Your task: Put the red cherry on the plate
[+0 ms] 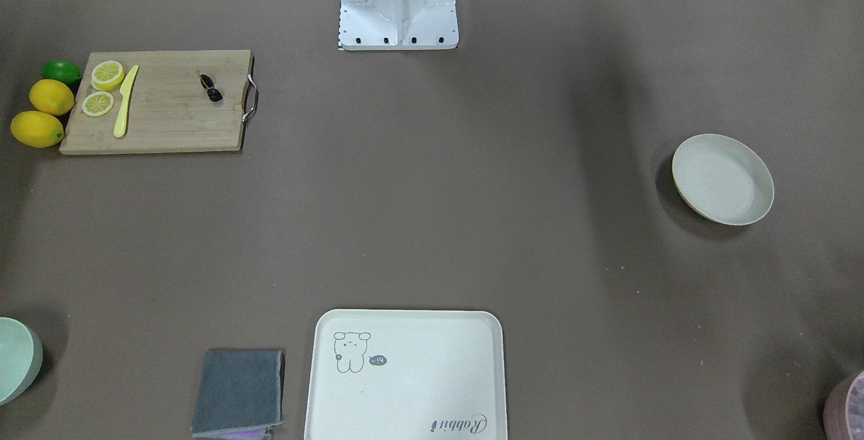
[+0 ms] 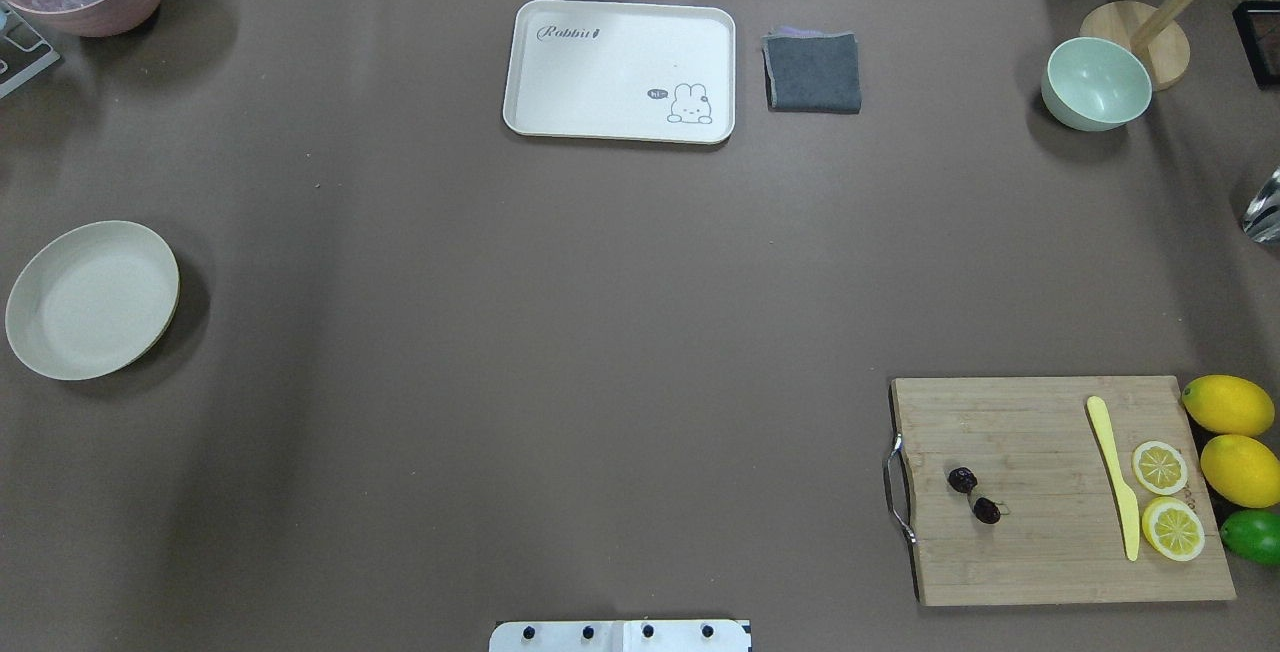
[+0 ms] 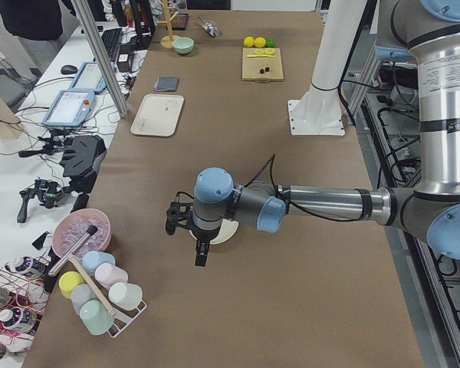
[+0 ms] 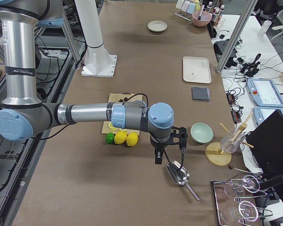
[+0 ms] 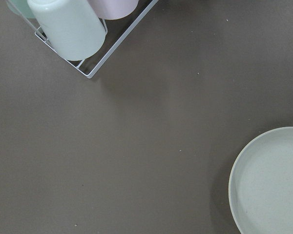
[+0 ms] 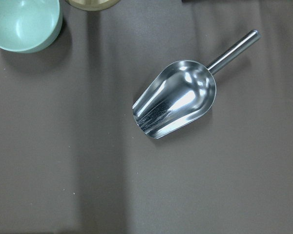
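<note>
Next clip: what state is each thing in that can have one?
red cherry, on cutting board, ungrasped
plate, empty
tray, empty
green bowl, upright, empty
cloth, folded
scoop, lying empty
left pincer, open or shut unclear
right pincer, open or shut unclear

At the overhead view's lower right, a bamboo cutting board (image 2: 1040,542) carries a yellow plastic knife (image 2: 1115,477) and two lemon slices (image 2: 1160,467), with whole yellow lemons (image 2: 1228,405) and a green lime (image 2: 1255,535) beside it; a cream rectangular tray (image 2: 620,52) and folded grey cloth (image 2: 813,72) sit top centre.
</note>
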Controlling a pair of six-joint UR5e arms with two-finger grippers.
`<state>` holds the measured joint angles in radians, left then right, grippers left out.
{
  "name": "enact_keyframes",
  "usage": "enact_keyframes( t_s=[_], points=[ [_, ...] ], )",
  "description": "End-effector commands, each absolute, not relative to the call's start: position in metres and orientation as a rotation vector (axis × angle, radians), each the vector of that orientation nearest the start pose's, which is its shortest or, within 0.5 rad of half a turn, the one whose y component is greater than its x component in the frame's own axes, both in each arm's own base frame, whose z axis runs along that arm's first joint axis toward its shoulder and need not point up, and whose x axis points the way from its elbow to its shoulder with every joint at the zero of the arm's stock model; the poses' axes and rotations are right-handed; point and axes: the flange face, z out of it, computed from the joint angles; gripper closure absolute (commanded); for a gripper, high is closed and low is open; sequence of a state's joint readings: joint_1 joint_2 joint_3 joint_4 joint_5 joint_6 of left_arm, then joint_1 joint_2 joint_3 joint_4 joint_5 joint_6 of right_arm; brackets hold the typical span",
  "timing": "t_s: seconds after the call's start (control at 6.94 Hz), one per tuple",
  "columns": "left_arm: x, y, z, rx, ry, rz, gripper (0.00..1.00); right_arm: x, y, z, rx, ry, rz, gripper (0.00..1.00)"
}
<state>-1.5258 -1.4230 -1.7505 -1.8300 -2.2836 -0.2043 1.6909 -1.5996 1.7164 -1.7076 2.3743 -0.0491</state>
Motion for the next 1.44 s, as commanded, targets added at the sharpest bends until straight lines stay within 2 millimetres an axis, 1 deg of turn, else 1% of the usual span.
enact_keyframes(
  t_s=[0.0, 0.14, 0.29, 0.43, 0.58, 0.72, 0.86, 1.01, 1.15, 1.3],
  points=[
    [-0.043, -0.457, 0.603, 0.216, 0.742, -0.024, 0.02, 0.119, -0.465, 0.613, 0.050, -0.803, 0.076, 0.00],
    [-0.023, -0.477, 0.580, 0.250, 0.756, 0.033, 0.02, 0.119, -0.464, 0.613, 0.050, -0.803, 0.078, 0.00],
    [0.025, -0.493, 0.574, 0.244, 0.776, 0.134, 0.02, 0.119, -0.464, 0.614, 0.049, -0.800, 0.077, 0.00],
    [0.060, -0.513, 0.563, 0.238, 0.805, 0.123, 0.02, 0.120, -0.463, 0.613, 0.051, -0.800, 0.078, 0.00],
    [0.092, -0.514, 0.559, 0.253, 0.849, 0.095, 0.02, 0.122, -0.464, 0.613, 0.053, -0.798, 0.082, 0.00],
    [0.112, -0.516, 0.596, 0.265, 0.866, 0.118, 0.02, 0.125, -0.462, 0.613, 0.055, -0.798, 0.088, 0.00],
    [0.112, -0.513, 0.642, 0.279, 0.871, 0.126, 0.02, 0.125, -0.462, 0.613, 0.055, -0.798, 0.088, 0.00],
    [0.112, -0.508, 0.672, 0.285, 0.879, 0.120, 0.02, 0.125, -0.463, 0.612, 0.057, -0.798, 0.087, 0.00],
    [0.114, -0.505, 0.684, 0.262, 0.873, 0.115, 0.02, 0.125, -0.463, 0.612, 0.056, -0.798, 0.089, 0.00],
    [0.126, -0.501, 0.687, 0.245, 0.876, 0.136, 0.02, 0.125, -0.463, 0.612, 0.056, -0.798, 0.089, 0.00]
  ],
)
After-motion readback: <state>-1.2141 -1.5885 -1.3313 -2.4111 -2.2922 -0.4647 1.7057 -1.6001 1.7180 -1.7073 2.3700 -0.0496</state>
